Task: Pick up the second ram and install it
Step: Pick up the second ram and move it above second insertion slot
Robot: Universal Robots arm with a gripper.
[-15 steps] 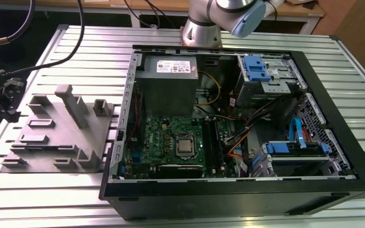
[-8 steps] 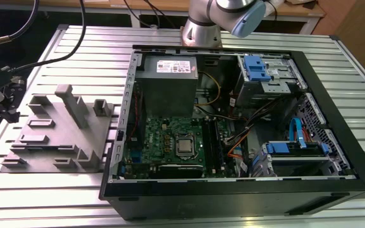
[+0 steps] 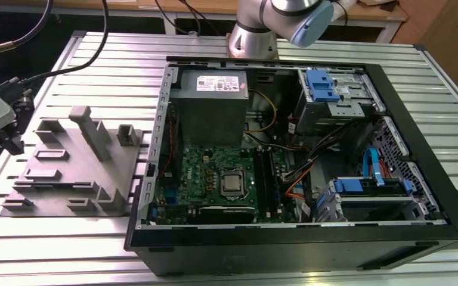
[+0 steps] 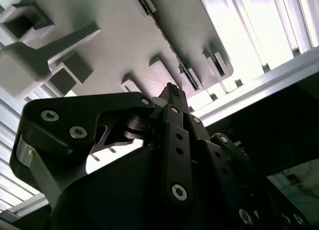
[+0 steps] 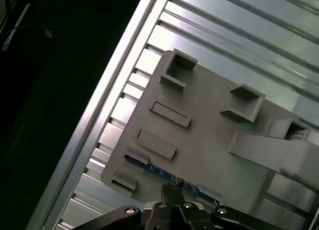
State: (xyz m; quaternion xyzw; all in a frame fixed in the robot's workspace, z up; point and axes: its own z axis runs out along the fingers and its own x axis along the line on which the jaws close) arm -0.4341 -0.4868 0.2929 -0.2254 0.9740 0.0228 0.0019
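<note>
End effector clamped on the one second ram, edge-up in the one grey holder tray.

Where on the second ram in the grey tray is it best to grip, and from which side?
The second ram stands on edge in a slot near the border of the holder tray, leaving only its long upper edge free. Probably grip mid-length, across the thin flat faces, coming down from above the tray.
</note>
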